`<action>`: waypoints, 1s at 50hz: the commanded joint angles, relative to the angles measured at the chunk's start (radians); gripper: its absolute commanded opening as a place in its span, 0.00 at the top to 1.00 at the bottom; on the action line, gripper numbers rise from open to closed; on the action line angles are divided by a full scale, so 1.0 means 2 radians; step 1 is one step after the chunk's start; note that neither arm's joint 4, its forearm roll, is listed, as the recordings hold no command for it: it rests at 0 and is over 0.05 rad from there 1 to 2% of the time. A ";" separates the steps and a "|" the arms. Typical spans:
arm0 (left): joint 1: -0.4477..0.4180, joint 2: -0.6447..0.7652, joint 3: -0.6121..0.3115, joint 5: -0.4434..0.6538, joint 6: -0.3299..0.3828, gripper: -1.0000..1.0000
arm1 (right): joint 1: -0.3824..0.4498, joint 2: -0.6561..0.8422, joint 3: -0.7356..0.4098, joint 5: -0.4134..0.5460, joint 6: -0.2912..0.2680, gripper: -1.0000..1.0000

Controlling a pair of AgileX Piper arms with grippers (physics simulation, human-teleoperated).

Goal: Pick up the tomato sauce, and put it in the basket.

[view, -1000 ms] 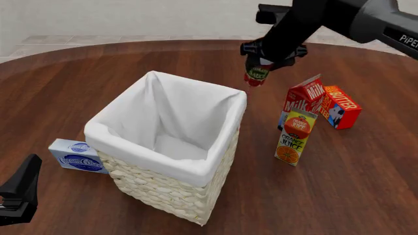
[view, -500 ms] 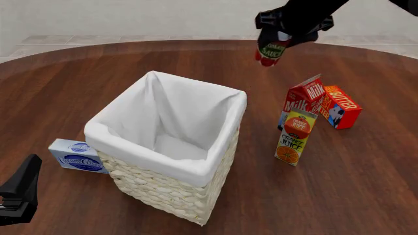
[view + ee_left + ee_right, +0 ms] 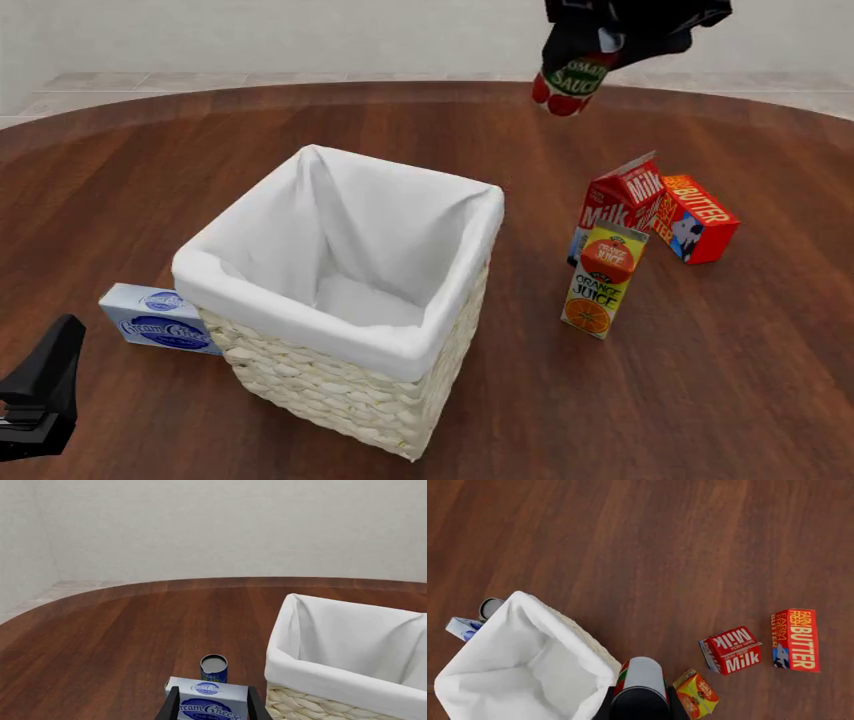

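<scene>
Tomato sauce (image 3: 574, 84) held high in the air, clenched in the right hand (image 3: 627, 25) at the far right of the scene, well above the worktop (image 3: 747, 400). Long axis of the can tilted, bottom end pointing down and a little left, toward the basket (image 3: 350, 395). Basket opening lying to the near left of the can and much lower; not yet under it. Coming move, by judgement: carry leftward and nearer until over the white lining, then lower and release. Right arm clearly the one for this; left hand (image 3: 38, 405) resting low at the near left corner, apparently released and empty, pointing at the cream cheese box (image 3: 207, 706).

Compared with half a second ago: can raised higher and shifted slightly right; basket, milk carton (image 3: 617, 205), butter box (image 3: 694, 218) and orange juice carton (image 3: 603, 280) unchanged.
</scene>
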 commanded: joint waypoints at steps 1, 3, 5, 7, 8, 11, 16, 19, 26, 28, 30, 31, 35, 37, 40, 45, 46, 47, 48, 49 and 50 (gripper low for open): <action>0.000 0.000 0.000 0.000 0.000 0.00 | 0.018 -0.026 0.008 0.012 0.012 1.00; 0.000 0.000 0.000 0.000 0.000 0.00 | 0.020 -0.028 0.010 0.012 0.012 1.00; 0.000 0.000 0.000 0.000 0.000 0.00 | 0.023 -0.031 0.013 0.012 0.013 1.00; 0.000 0.000 0.000 0.000 0.000 0.00 | 0.028 -0.033 0.009 0.018 0.013 1.00; 0.000 0.000 0.000 0.000 0.000 0.00 | 0.029 -0.034 0.007 0.019 0.013 1.00; 0.000 0.000 0.000 0.000 0.000 0.00 | 0.033 -0.038 0.003 0.024 0.013 1.00; 0.000 0.000 0.000 0.000 0.000 0.00 | 0.039 -0.047 0.009 0.025 0.014 1.00; 0.000 0.000 0.000 0.000 0.000 0.00 | 0.043 -0.052 0.015 0.024 0.013 1.00; 0.000 0.000 0.000 0.000 0.000 0.00 | 0.062 -0.054 0.018 0.024 0.019 1.00; 0.000 0.000 0.000 0.000 0.000 0.00 | 0.068 -0.053 0.015 0.025 0.020 1.00; 0.000 0.000 0.000 0.000 0.000 0.00 | 0.071 -0.052 0.016 0.025 0.020 1.00; 0.000 0.000 0.000 0.000 0.000 0.00 | 0.076 -0.053 0.017 0.024 0.021 1.00; 0.000 0.000 0.000 0.000 0.000 0.00 | 0.088 -0.052 0.019 0.023 0.021 1.00; 0.000 0.000 0.000 0.000 0.000 0.00 | 0.095 -0.052 0.020 0.022 0.023 1.00; 0.000 0.000 0.000 0.000 0.000 0.00 | 0.104 -0.049 0.017 0.023 0.025 1.00; 0.000 0.000 0.000 0.000 0.000 0.00 | 0.119 -0.044 0.012 0.021 0.029 1.00; 0.000 0.000 0.000 0.000 0.000 0.00 | 0.123 -0.043 0.013 0.021 0.028 1.00; 0.000 0.000 0.000 0.000 0.000 0.00 | 0.128 -0.040 0.013 0.019 0.030 1.00; 0.000 0.000 0.000 0.000 0.000 0.00 | 0.130 -0.039 0.012 0.018 0.029 1.00; 0.000 0.000 0.000 0.000 0.000 0.00 | 0.133 -0.038 0.012 0.018 0.029 1.00; 0.000 0.000 0.000 0.000 0.000 0.00 | 0.136 -0.037 0.011 0.017 0.030 1.00</action>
